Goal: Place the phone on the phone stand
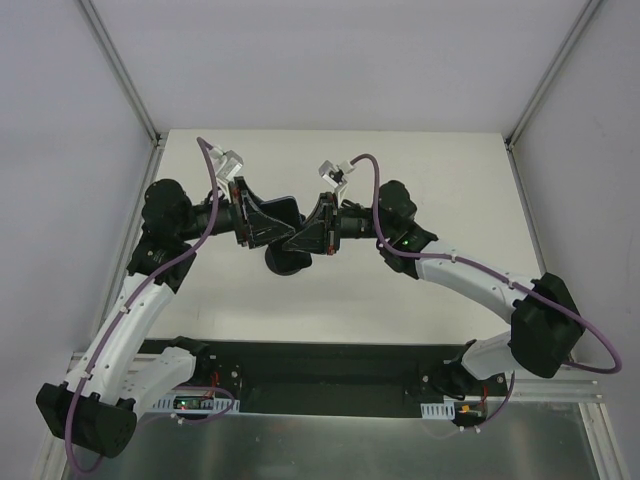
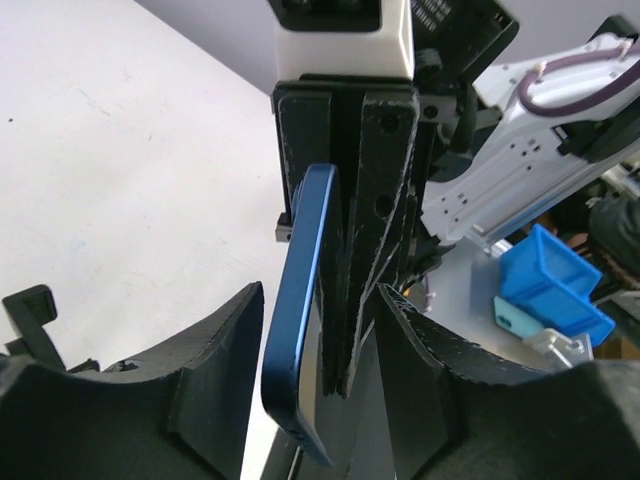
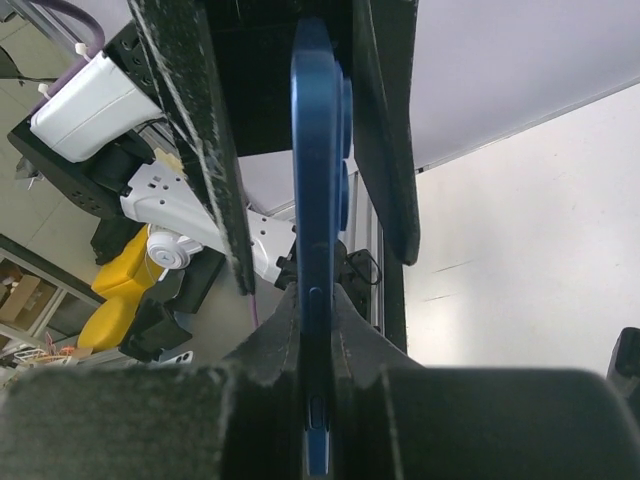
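The phone, a thin slab with a blue rim, is held on edge in the air over the middle of the table. My right gripper is shut on the phone, and its fingers lie flat against the phone's face. My left gripper is open, with its two fingers on either side of the phone and clear of it. The two grippers meet tip to tip in the top view, left and right. The phone stand's round black base sits on the table just below them; its stem is hidden.
A small black bracket shows low at the left, above the white table. Blue bins and a yellow object lie beyond the table's near edge. White walls and metal frame posts enclose the table.
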### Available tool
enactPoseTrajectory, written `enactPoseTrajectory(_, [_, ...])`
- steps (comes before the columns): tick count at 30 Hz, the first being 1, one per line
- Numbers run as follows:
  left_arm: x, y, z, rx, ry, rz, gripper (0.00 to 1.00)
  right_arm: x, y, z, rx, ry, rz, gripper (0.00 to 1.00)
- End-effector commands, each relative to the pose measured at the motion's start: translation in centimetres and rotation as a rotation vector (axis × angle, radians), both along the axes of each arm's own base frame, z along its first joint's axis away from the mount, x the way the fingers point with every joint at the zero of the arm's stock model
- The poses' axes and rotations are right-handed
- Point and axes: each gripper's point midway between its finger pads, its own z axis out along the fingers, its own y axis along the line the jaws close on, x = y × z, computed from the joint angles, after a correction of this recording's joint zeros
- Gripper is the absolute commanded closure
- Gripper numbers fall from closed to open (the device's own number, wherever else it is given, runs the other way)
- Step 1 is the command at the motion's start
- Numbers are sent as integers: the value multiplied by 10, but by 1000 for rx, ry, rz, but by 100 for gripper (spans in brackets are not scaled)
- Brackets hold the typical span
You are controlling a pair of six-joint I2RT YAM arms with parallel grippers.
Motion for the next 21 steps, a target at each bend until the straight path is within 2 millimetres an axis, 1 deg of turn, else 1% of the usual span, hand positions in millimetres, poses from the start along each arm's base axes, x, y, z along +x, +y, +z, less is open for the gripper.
enactPoseTrajectory(1, [-7,-2,37,-109,-113,-21,52,-4,-3,28,107,-67,6,99])
enactPoseTrajectory(6, [-5,-1,41,-132,-113,4,48,-5,-4,28,111,-69,11,100])
enactPoseTrajectory(7, [-6,-2,40,-128,-105,-10,50,-6,-4,29,112,-67,13,99])
enactPoseTrajectory(8, [-5,-2,41,-126,-100,-13,54,-6,-4,29,111,-66,15,99])
enactPoseTrajectory(9, [-3,-3,39,-123,-87,-13,60,-6,-3,31,115,-69,17,99])
enactPoseTrajectory(12, [-4,-5,36,-119,-79,-34,69,-5,-3,33,120,-68,15,99])
enactPoseTrajectory(13, [-5,-5,36,-117,-78,-41,71,-5,-3,36,126,-72,15,100])
enactPoseTrajectory(15, [-6,-6,34,-113,-75,-56,72,-6,-3,38,131,-72,17,100])
enactPoseTrajectory(16, [-6,-6,34,-112,-76,-61,75,-6,-2,40,133,-76,19,99])
enactPoseTrajectory(19, [-9,-6,38,-116,-99,-80,90,-6,-2,40,130,-71,22,100])
enactPoseTrajectory(20, [-10,-6,40,-117,-103,-90,100,-6,-1,40,130,-71,22,100])
enactPoseTrajectory(21, [-10,-6,42,-118,-115,-90,100,-4,0,35,108,-53,17,99])
